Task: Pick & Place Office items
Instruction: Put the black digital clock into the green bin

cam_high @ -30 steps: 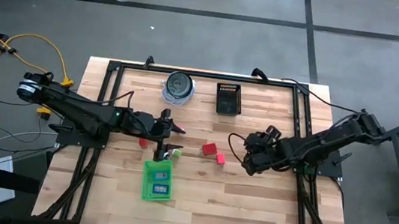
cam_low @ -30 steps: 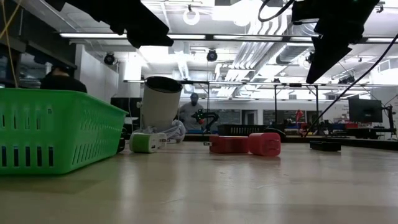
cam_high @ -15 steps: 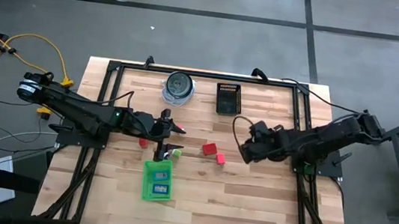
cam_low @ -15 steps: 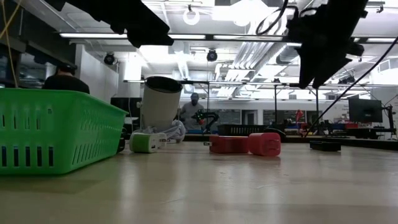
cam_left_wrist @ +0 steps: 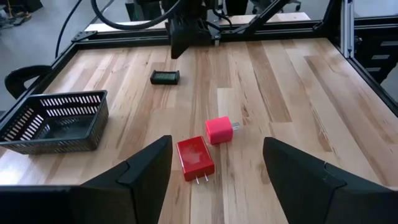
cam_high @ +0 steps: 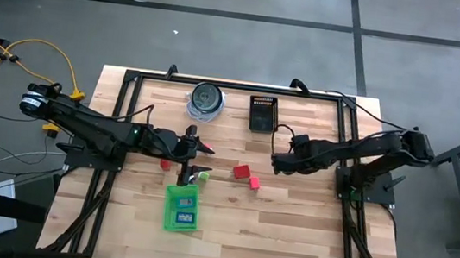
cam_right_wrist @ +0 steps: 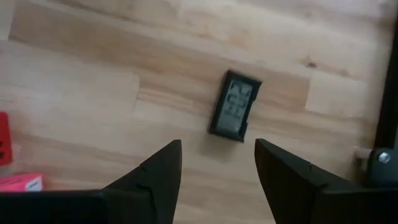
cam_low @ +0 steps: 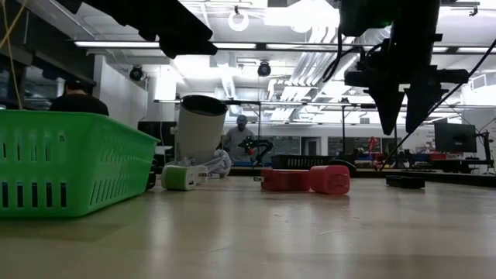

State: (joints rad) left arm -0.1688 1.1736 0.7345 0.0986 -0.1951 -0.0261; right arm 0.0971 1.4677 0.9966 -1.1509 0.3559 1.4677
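Two red blocks (cam_left_wrist: 196, 157) (cam_left_wrist: 219, 129) lie flat on the wooden table (cam_high: 288, 231); in the high view they are at mid-table (cam_high: 241, 172) (cam_high: 253, 182). A small black piece with a display (cam_right_wrist: 235, 106) lies flat beyond them (cam_left_wrist: 165, 76). My right gripper (cam_right_wrist: 217, 168) is open and hangs above it, fingers pointing down (cam_low: 401, 116), touching nothing. My left gripper (cam_left_wrist: 214, 180) waits open at the table's left (cam_high: 200, 147), aimed at the red blocks. A green-and-white piece (cam_low: 182, 177) lies by the green tray (cam_high: 181, 208).
A black mesh basket (cam_high: 263, 113) and a round clear-and-dark container (cam_high: 206, 100) stand at the far edge. A black frame (cam_high: 350, 143) runs around the table. A further red piece (cam_high: 164, 165) lies under my left arm. People show in the room beyond.
My right gripper has moved toward the table's far edge and a little left, has sunk slightly and has rolled about its own axis. Its fingers now point down over the black piece. My left arm and the pieces have kept still.
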